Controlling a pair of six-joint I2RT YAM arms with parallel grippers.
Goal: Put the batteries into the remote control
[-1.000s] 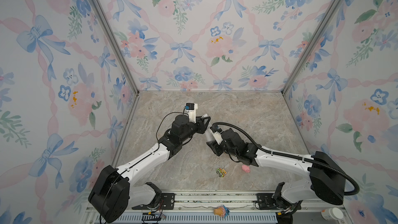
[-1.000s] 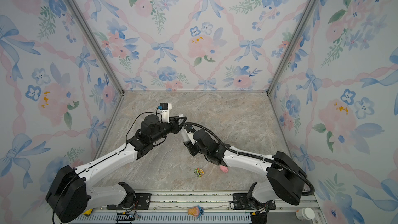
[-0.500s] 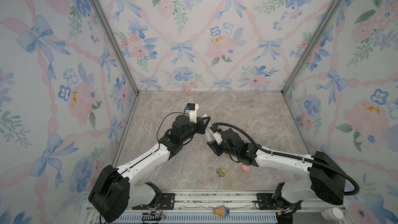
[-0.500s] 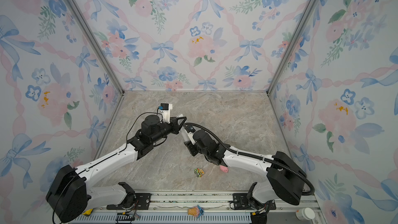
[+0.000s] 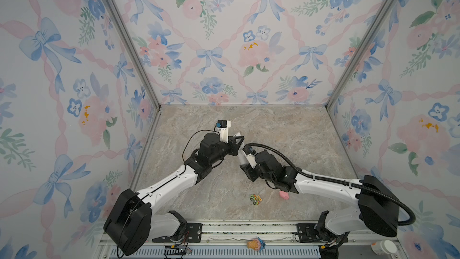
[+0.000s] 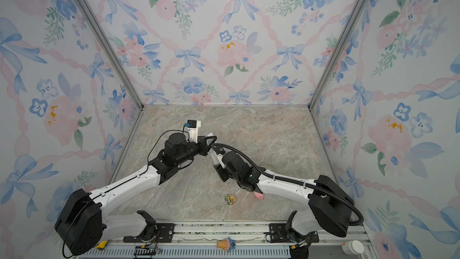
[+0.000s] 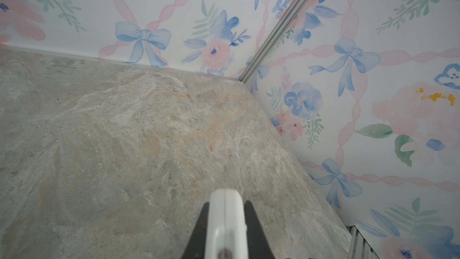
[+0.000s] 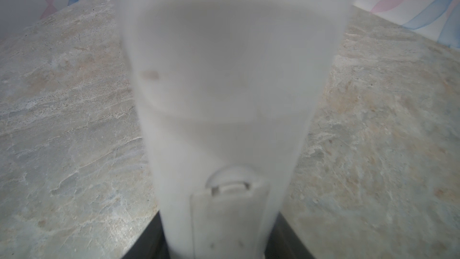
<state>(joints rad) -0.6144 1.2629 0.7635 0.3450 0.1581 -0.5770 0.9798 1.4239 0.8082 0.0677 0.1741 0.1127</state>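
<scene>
At the near side of the table (image 5: 293,130) a small toy car (image 5: 256,199) and a pink pig (image 5: 284,195) lie close together but apart. Farther in, the right gripper (image 8: 216,222) is starting to let go of the white remote (image 8: 224,95) between its black fingers (image 8: 149,242), still raised off the table. The remote's back faces the wrist camera, with the battery cover (image 8: 227,220) in place. Just beyond, the left gripper (image 7: 225,203) has its fingers (image 7: 216,220) closed on the remote. It seems to sit right at the remote's far end. Behind it stands the flowered wall (image 5: 224,46).
</scene>
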